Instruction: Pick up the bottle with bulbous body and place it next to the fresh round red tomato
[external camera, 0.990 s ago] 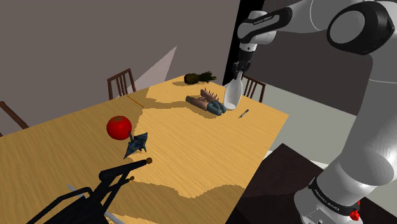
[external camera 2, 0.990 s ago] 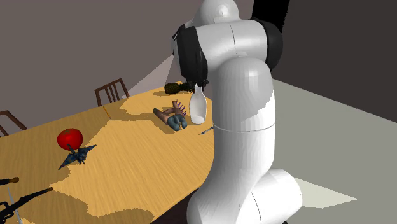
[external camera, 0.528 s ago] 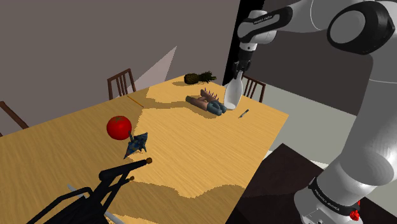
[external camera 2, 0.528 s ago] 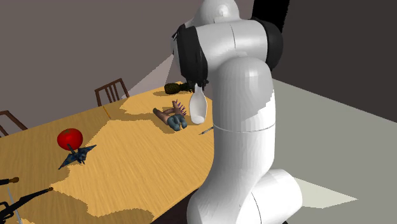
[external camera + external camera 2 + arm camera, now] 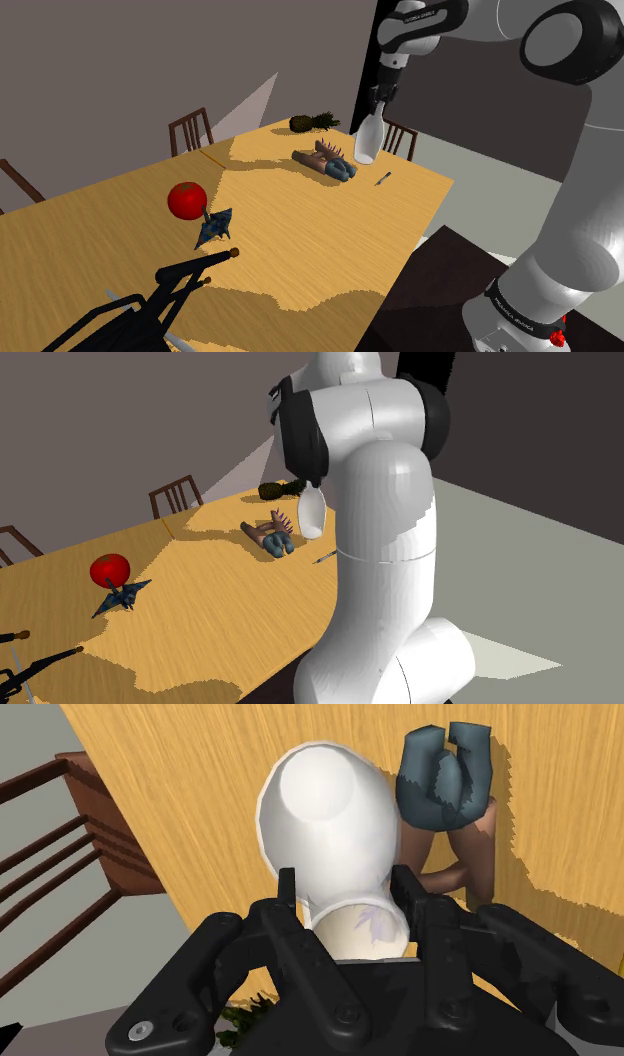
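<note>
White bottle (image 5: 366,140) held by the black gripper (image 5: 378,100) at the end of the white arm. In the wrist view the two fingers (image 5: 288,889) clamp the bottle's narrow neck from either side, and the bulbous body (image 5: 325,824) points away from the hand towards the wooden table (image 5: 200,764) below. In the shoulder view the bottle hangs neck up over the far end of the table (image 5: 300,240), apparently lifted off the surface, just beside a doll-like figure (image 5: 325,162) that lies flat. The figure's blue feet (image 5: 447,774) show next to the bottle in the wrist view. The red tomato (image 5: 186,200) rests well apart from the bottle, nearer the shoulder view's left, with a small dark blue toy (image 5: 213,226) just beside it. A pineapple (image 5: 312,122) lies at the far table edge, and a small thin object (image 5: 383,178) lies near the figure. Wooden chairs (image 5: 190,128) stand along the table's sides. The second exterior view shows the same bottle (image 5: 312,514), tomato (image 5: 110,569) and table (image 5: 220,602).
</note>
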### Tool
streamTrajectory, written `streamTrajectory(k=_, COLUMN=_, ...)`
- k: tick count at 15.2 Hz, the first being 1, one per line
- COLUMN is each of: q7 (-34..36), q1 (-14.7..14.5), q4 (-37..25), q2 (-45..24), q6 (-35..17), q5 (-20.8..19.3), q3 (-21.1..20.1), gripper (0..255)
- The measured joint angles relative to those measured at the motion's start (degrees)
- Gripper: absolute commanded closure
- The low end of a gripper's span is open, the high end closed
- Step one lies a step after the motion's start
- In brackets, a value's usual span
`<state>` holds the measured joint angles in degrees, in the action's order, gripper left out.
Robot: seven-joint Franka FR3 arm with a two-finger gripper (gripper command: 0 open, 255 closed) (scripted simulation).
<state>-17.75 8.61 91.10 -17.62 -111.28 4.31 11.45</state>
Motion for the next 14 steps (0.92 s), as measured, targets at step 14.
streamTrajectory(k=14, q7=0.3, q1=0.3, q4=-10.7, q2=0.1, q6=10.8, q5=-0.2, q3=0.2, gripper=255)
